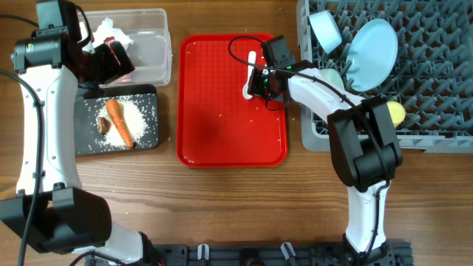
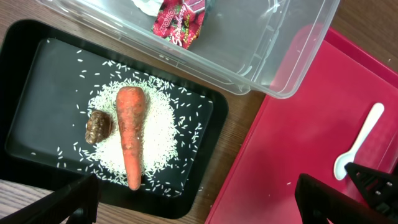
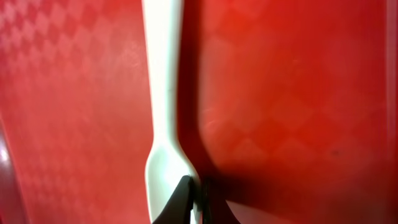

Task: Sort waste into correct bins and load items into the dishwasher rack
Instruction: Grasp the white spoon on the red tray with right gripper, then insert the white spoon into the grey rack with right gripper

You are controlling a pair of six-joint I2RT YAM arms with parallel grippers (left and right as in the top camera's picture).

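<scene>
I am starting with the right gripper (image 3: 196, 202): its dark tips are sitting almost together at the bottom of the wrist view, hard against the edge of the white spoon (image 3: 163, 93) where the handle is widening into the bowl. I cannot tell whether they are pinching it or only touching its side. The spoon is lying flat on the red serving tray (image 1: 222, 125), close to the tray's right rim, with its handle pointing toward the far edge. I am reading the step in hand as lifting this spoon for the dishwasher rack (image 1: 436, 74), which is standing just beside the tray on the right and is already carrying the plate (image 1: 372, 52), a bowl (image 1: 325, 29) and the yellow cup (image 1: 395, 112). To do it well, I am wanting the jaws straddling the narrow neck across its width, not catching one edge, because a thin plastic spoon on a smooth tray is likely to skid or flip out. I am also favouring a straight lift before any swing toward the rack. The left gripper (image 2: 205, 199) is spread wide and carrying nothing, hanging over the black tray (image 2: 37, 74) with the carrot (image 2: 130, 134), the brown lump (image 2: 99, 127) and the rice (image 2: 161, 143). It is next to the clear tub (image 2: 292, 56) holding the wrapper (image 2: 180, 22), and well apart from the right arm
</scene>
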